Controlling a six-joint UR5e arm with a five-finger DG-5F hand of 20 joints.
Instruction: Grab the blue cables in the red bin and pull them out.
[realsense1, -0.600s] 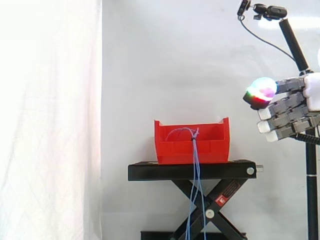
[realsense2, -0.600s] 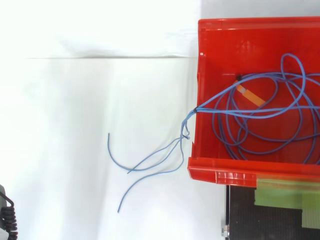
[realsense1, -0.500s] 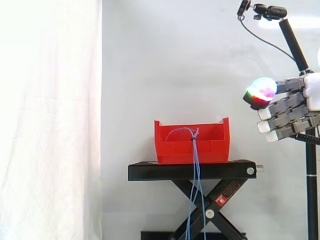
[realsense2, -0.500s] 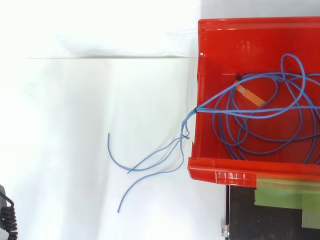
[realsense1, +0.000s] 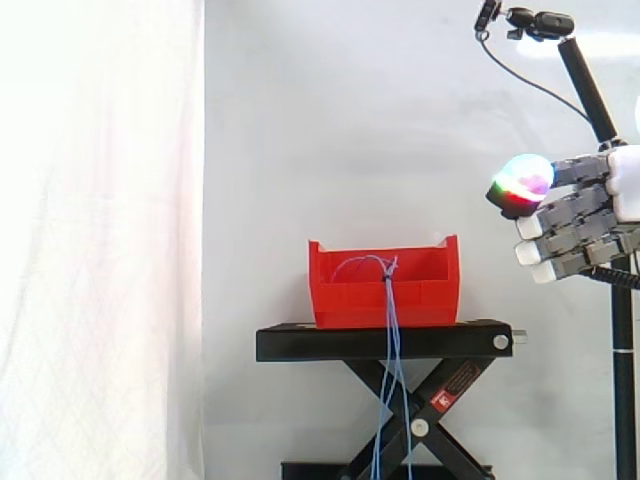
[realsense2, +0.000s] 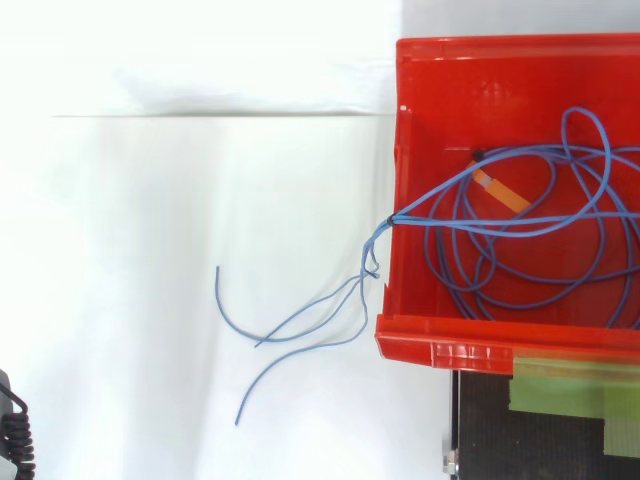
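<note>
I held the hand (realsense1: 575, 225) in the air with its fingers loosely extended and nothing in them, its lit pads facing the red bin (realsense2: 440, 345), which sat below it and well off to the side its fingers pointed toward, on the black stand (realsense1: 380, 342). The blue cables (realsense2: 436, 192) lay coiled in loose loops across the bin's floor. A bunch gathered by a dark tie (realsense2: 391, 218) crossed the bin wall facing the side camera, and its free ends dangled past the stand. I judged the strands thin, light, limp and slick, likely to slip through a loose hold. The tied bunch at the wall looked the best place to pinch, since a pull there should drag the whole coil along.
</note>
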